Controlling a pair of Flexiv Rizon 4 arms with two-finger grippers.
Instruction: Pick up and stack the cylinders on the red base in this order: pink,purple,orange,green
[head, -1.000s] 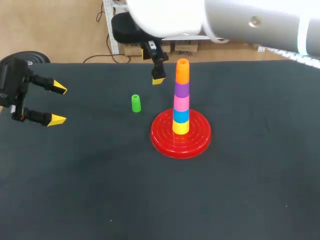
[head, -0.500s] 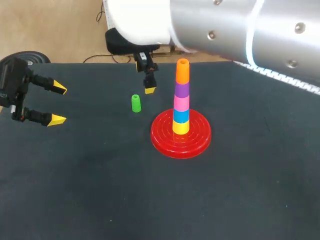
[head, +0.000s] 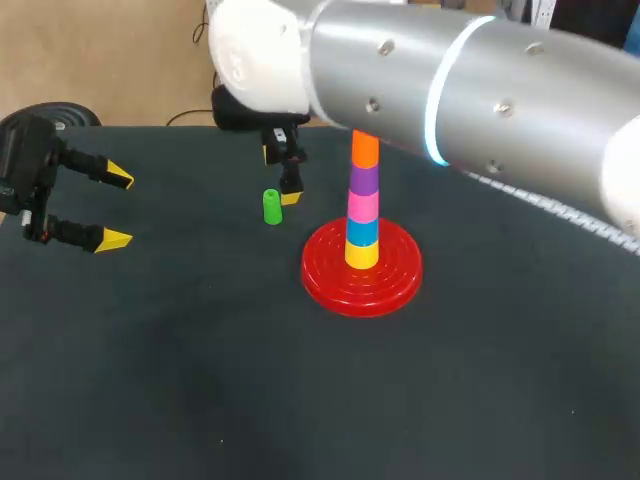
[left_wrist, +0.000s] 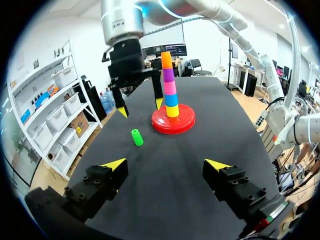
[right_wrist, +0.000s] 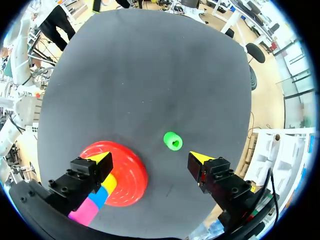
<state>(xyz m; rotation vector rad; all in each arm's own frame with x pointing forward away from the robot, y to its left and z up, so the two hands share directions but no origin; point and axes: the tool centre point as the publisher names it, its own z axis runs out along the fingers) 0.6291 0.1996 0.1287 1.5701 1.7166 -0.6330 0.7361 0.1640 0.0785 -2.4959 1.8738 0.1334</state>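
The right gripper (right_wrist: 150, 157) hung above the dark table (head: 200, 380) with its two yellow-tipped fingers spread wide and nothing between them. The green cylinder (right_wrist: 173, 141) stood upright on the table just ahead of and below this gripper, within the span of its fingers but nearer one of them, and touched neither. Beside the other finger lay the red base (right_wrist: 131, 170). A post of stacked cylinders rose from the base's middle: yellow cylinder (head: 361, 255) at the bottom, then blue cylinder (head: 362, 232), pink cylinder (head: 363, 206), purple cylinder (head: 364, 180) and orange cylinder (head: 365, 150) on top, its upper end hidden behind the right arm (head: 470, 90) in the head view. The left gripper (left_wrist: 166, 164) was also wide open and empty, high over the table. The green cylinder stood well ahead of it, and the base with its stack stood farther ahead still.
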